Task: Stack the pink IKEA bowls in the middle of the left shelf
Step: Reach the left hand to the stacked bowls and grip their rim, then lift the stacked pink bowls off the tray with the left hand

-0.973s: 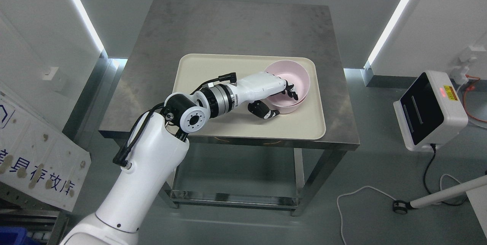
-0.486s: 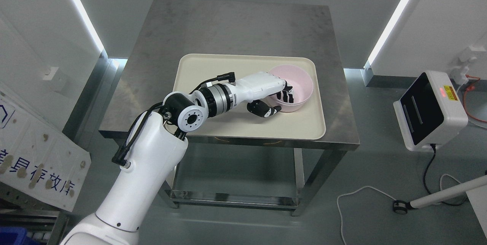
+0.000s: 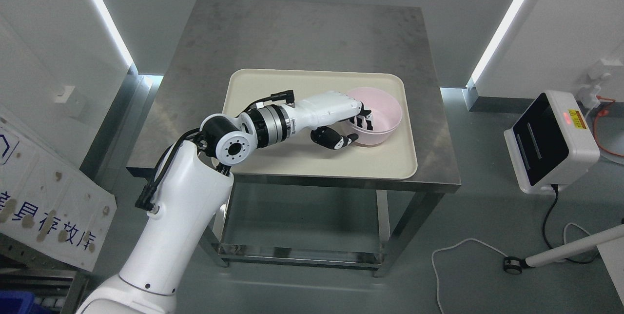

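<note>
1. Left robot hand (image 3: 348,126) out over the cream tray (image 3: 273,109), arm coming in from the lower left.
2. Dark fingers (image 3: 363,119) hooked over the near-left rim and down inside the pink bowl (image 3: 382,111); thumb (image 3: 336,139) pressed against the outside wall, low down.
3. Bowl wall pinched between fingers and thumb (a tight grip on the rim, not a loose one).
4. Pink bowl at the right end of the tray, mouth up, tipped a little toward the hand. Hard to tell if the bottom touches the tray.
5. Cream tray flat on the grey metal tabletop (image 3: 292,31), near the front edge.
6. White box with a dark screen (image 3: 548,141) on the floor side, well to the right of the tabletop.
7. White cable (image 3: 463,245) curled on the floor near the right table leg.
8. White board with blue writing (image 3: 48,206) leaning at the far left.
</note>
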Robot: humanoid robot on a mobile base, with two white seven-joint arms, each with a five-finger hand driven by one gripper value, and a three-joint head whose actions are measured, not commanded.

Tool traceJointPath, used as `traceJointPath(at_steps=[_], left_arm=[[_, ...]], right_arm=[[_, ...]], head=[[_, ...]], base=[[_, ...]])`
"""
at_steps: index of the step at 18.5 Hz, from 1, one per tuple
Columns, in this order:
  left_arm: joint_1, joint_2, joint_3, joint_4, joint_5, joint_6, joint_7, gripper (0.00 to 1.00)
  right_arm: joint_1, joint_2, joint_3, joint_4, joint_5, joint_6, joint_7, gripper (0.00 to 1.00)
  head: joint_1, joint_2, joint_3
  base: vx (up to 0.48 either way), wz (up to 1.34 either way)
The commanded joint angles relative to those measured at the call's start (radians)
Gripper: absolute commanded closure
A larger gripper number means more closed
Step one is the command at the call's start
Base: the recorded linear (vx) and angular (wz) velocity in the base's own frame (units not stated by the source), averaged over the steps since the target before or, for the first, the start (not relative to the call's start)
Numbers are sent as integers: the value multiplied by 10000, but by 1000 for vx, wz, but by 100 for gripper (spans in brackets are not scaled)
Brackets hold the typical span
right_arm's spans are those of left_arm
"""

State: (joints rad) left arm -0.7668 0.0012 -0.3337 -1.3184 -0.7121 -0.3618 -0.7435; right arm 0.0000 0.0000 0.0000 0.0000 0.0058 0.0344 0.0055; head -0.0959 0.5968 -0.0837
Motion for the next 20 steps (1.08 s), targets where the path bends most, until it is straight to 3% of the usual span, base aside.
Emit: traceJointPath(at_steps=[1,10,20], left_arm=[[-139,163,958,-437,570,-94,56,99],[28,163,3350,-1326,862,-1305,-81,98],[1638,163,6174,-2064,1474,-3514,-956,97]], right_arm=[[291,-174,-122,-337,-58,9,6,0],[291,-174,-122,-337,-58,9,6,0],[291,-174,-107,-337,-58,-6,6,0]], head=[[0,0,0],[0,0,0],[0,0,0]], base=[[0,0],[0,0],[0,0]])
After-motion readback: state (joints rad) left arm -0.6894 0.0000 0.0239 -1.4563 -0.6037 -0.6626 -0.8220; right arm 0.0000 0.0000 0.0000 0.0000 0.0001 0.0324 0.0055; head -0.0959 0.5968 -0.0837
